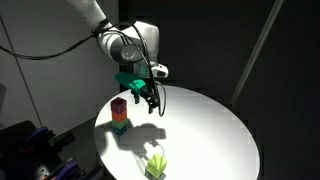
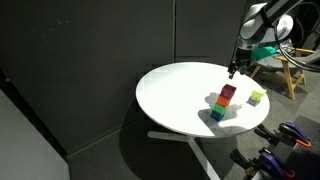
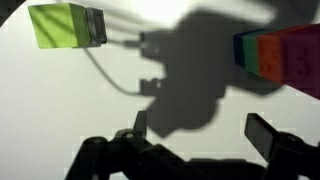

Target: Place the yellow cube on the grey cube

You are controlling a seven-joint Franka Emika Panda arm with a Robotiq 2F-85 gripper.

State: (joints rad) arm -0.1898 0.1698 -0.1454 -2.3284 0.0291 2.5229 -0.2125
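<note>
In the wrist view the yellow cube (image 3: 60,25) lies at the top left, with the grey cube (image 3: 97,25) flush against it on the side nearer the picture's middle; the yellow one looks stacked on the grey one. In both exterior views the yellow cube (image 1: 156,162) (image 2: 257,97) stands near the table's rim. My gripper (image 3: 200,125) is open with nothing between its fingers. It hangs above the table (image 1: 150,97) (image 2: 234,68), well apart from both cubes.
A stack of four cubes (image 1: 119,113) (image 2: 224,102), magenta over orange over green over blue, stands on the round white table (image 1: 215,130); in the wrist view the stack (image 3: 275,52) is at the right edge. Dark panels stand behind the table.
</note>
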